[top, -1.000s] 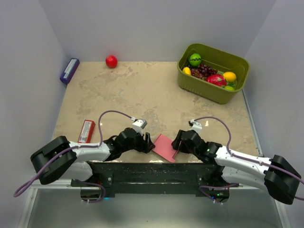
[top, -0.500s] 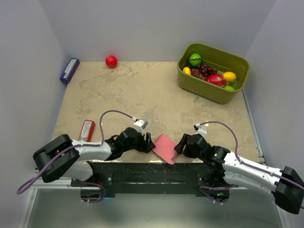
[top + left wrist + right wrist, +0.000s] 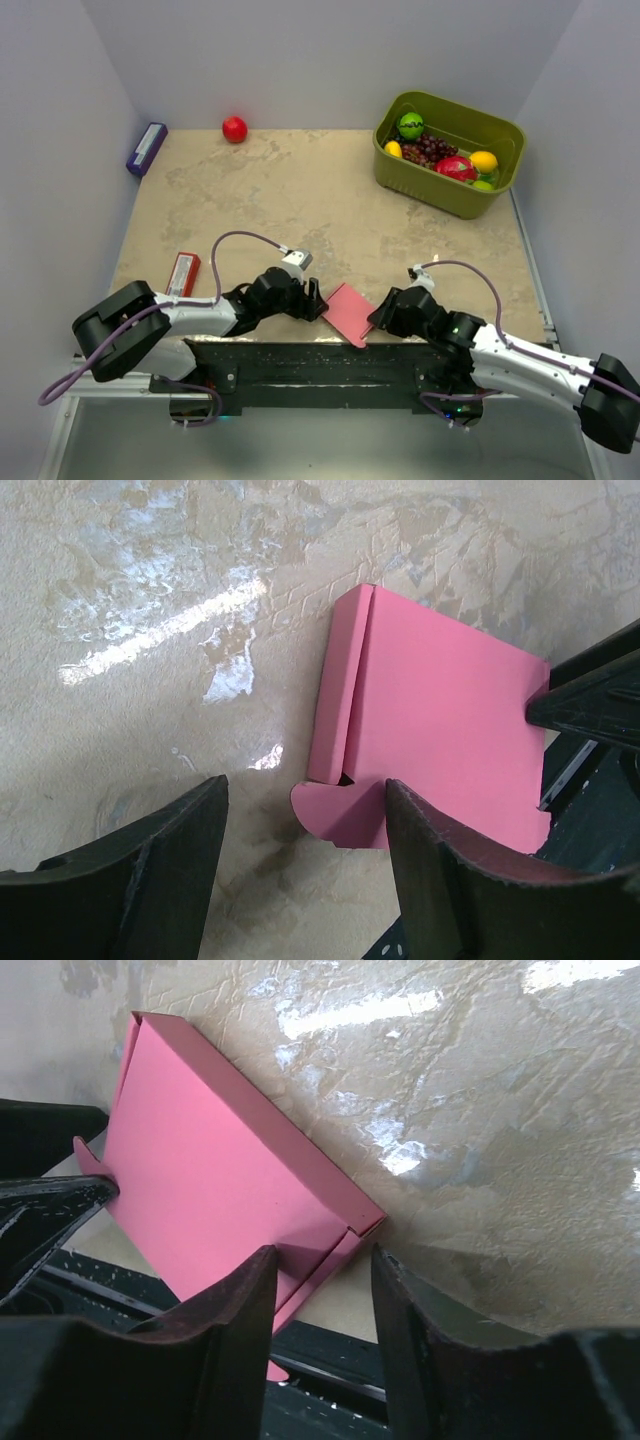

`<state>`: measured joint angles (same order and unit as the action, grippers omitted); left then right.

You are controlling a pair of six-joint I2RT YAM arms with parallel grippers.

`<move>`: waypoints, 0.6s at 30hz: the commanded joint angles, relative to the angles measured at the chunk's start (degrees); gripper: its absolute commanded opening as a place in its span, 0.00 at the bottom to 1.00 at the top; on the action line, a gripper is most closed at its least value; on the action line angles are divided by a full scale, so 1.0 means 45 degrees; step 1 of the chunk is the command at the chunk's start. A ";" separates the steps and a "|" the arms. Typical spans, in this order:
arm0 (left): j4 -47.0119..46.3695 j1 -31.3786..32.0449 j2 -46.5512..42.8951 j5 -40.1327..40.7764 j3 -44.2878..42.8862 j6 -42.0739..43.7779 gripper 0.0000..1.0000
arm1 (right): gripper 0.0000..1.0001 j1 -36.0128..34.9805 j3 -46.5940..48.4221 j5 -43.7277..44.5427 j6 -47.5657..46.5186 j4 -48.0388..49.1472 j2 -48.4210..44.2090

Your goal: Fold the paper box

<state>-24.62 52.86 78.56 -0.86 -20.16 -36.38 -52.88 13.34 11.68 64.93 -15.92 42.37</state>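
Observation:
The pink paper box (image 3: 347,311) lies flat at the table's near edge, between both arms. In the left wrist view the paper box (image 3: 440,710) has one long side flap folded up and a rounded tab at its near corner. My left gripper (image 3: 303,798) is open around that tab, and its right finger (image 3: 450,880) lies over the box's edge. The right wrist view has the paper box (image 3: 210,1170) running to its opposite corner. My right gripper (image 3: 322,1260) straddles the narrow side flap there, jaws apart, with the left finger (image 3: 230,1330) against the pink panel.
A green basket (image 3: 395,170) of fruit stands at the back right. A red ball (image 3: 234,129) and a purple box (image 3: 147,149) are at the back left, and a red packet (image 3: 182,275) lies behind the left arm. The black base rail (image 3: 320,365) runs just below the box.
The right arm has dropped toward the near edge and slid in at the box's right corner. Its jaws have narrowed. The left arm has barely moved.

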 commanded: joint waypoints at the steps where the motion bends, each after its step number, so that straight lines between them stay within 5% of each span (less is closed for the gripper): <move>1: 0.0003 -0.0048 0.0100 -0.0043 -0.0304 0.0175 0.68 | 0.35 -0.0065 -0.0620 -0.0292 0.0338 0.0433 0.0271; 10: 0.0315 -0.0087 -0.0954 0.0035 -0.0675 0.0135 0.85 | 0.22 -0.0084 -0.0992 0.0138 0.0299 0.0316 0.0487; 18: 0.0395 -0.0360 -0.0429 0.0075 -0.0676 0.0370 0.75 | 0.22 -0.0084 -0.1012 0.0255 0.0318 0.0101 0.0174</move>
<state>-21.76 51.94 75.53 -1.06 -22.48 -35.94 -52.93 10.68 10.98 66.92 -9.63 42.81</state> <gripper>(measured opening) 0.778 0.235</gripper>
